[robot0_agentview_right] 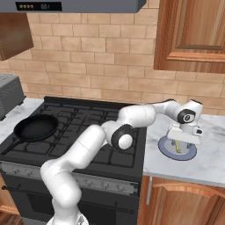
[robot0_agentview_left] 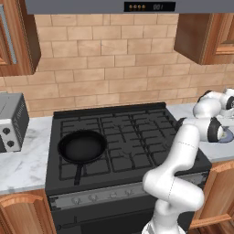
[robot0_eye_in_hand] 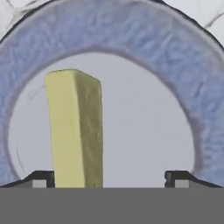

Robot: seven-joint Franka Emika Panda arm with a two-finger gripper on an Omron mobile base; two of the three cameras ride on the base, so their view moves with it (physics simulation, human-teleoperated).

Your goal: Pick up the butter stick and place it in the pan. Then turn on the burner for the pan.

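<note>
The butter stick [robot0_eye_in_hand: 74, 131] is a pale yellow-green bar lying on the flat grey-blue plate [robot0_eye_in_hand: 131, 57]. In the hand view my gripper [robot0_eye_in_hand: 109, 180] looks straight down on it, open, with the bar just inside the left fingertip [robot0_eye_in_hand: 43, 179] and untouched by the right one. In the right base view the gripper [robot0_agentview_right: 180, 142] hangs low over the plate [robot0_agentview_right: 165, 149] on the counter right of the stove, and a sliver of butter [robot0_agentview_right: 177, 146] shows under it. The black pan [robot0_agentview_left: 82, 146] [robot0_agentview_right: 36, 127] sits empty on the front-left burner, which it hides, handle toward the front.
The black cooktop [robot0_agentview_left: 135, 132] with grid grates lies between pan and plate. A row of knobs [robot0_agentview_left: 93, 198] runs along the stove front. A toaster oven [robot0_agentview_left: 11, 121] stands on the left counter. Wooden cabinets [robot0_agentview_right: 193, 35] hang above the plate.
</note>
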